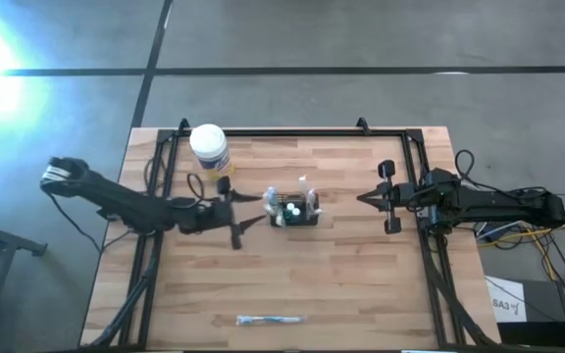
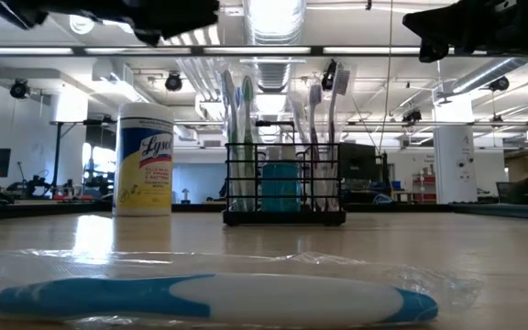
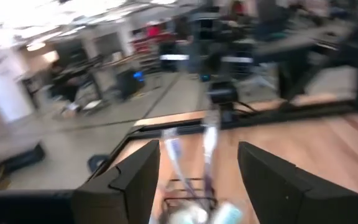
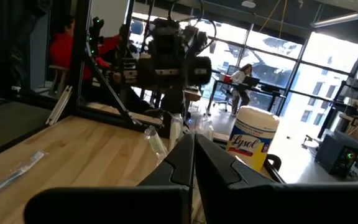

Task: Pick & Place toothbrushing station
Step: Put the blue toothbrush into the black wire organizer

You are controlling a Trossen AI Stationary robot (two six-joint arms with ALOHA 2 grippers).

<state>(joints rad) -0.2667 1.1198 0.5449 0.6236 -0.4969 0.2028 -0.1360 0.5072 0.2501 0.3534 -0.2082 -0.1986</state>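
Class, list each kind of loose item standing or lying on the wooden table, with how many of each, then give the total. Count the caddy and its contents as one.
Black wire-mesh caddy holding brushes: 1
White-lidded wipes jar with yellow label: 1
Wrapped blue-and-white toothbrush lying flat: 1
Total: 3

black mesh caddy (image 1: 294, 212), upright (holding toothbrushes), mid-table

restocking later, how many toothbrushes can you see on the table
About 5: roughly four stand upright in the caddy at mid-table, and one wrapped toothbrush lies near the front edge. Those in the caddy overlap, so some may be hidden.
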